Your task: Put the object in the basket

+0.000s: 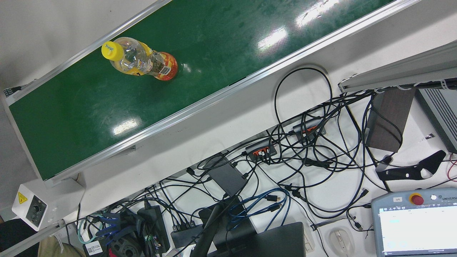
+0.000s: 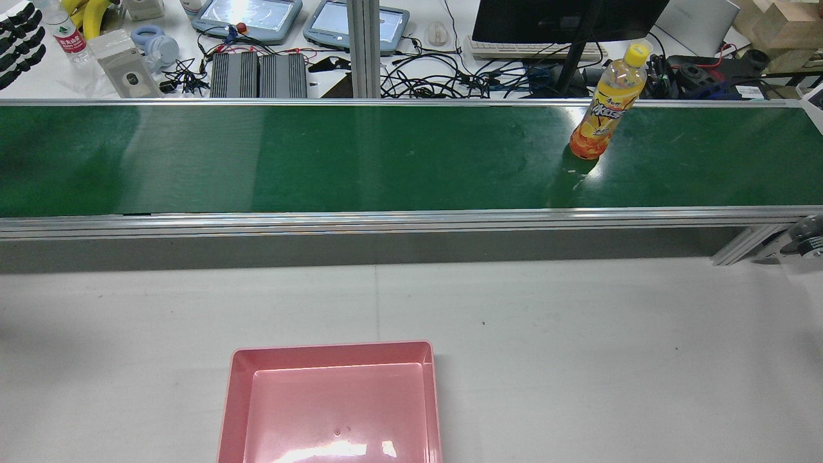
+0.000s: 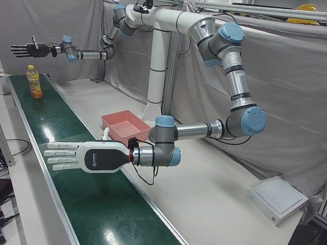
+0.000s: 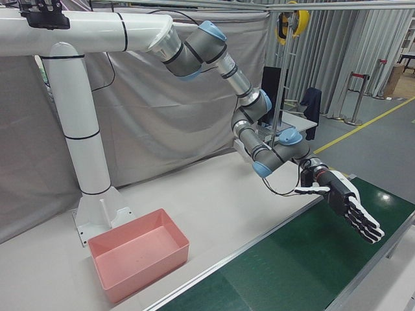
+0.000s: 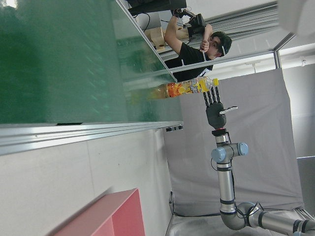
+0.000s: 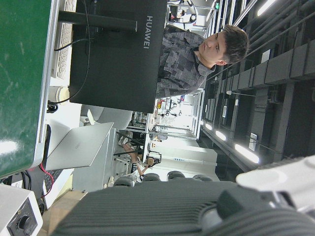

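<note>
A clear bottle of orange drink with a yellow cap stands upright on the green conveyor belt, toward its right end. It also shows in the front view and the left-front view. The pink basket sits empty on the grey table, in front of the belt. My right hand is open with its fingers outstretched, held near the belt's right end, away from the bottle. My left hand is open, flat and empty over the belt's other end, far from the bottle.
Behind the belt is a desk crowded with cables, teach pendants, a monitor and a person. The white arm pedestal stands behind the basket. Bare grey table lies right of the basket.
</note>
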Motion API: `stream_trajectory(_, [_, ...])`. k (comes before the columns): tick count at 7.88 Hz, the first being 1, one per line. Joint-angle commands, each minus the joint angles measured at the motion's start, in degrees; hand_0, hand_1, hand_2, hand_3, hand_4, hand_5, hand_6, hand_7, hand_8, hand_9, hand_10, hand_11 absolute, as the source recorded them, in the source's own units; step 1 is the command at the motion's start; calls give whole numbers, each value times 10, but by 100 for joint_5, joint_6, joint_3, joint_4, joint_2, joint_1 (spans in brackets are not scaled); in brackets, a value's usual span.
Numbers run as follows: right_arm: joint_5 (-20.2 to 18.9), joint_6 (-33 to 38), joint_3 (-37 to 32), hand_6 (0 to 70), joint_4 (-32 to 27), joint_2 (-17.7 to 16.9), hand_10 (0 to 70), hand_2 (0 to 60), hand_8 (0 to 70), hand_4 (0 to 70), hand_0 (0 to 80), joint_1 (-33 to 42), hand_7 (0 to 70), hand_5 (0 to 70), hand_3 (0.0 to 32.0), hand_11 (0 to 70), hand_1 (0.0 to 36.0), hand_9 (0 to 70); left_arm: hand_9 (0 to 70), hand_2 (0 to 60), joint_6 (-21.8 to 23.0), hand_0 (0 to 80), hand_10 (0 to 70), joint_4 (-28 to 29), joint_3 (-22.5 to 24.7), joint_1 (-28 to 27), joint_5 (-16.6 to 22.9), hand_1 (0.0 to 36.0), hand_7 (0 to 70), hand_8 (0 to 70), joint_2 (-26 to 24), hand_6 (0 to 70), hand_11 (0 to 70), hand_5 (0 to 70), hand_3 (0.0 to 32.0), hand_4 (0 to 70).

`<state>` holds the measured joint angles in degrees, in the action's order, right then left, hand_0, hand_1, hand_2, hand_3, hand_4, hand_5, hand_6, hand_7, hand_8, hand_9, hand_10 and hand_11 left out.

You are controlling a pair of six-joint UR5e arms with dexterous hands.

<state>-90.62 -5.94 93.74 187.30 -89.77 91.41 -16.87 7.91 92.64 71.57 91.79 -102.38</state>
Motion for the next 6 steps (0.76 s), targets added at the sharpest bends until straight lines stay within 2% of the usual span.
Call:
stream_trajectory(1, [0,-4,-5,0,0,3,0,0,0,0,0,0,0,0,0,0,0,0,0,0,0,604,0,0,-1,6,5,71,0,0,-1,0,0,0,10,49])
stream_trajectory(6, [0,5,4,0,0,3,0,0,0,0,0,0,0,0,0,0,0,0,0,0,0,600,0,-17,87,14,32,68,0,0,7,0,0,0,0,55])
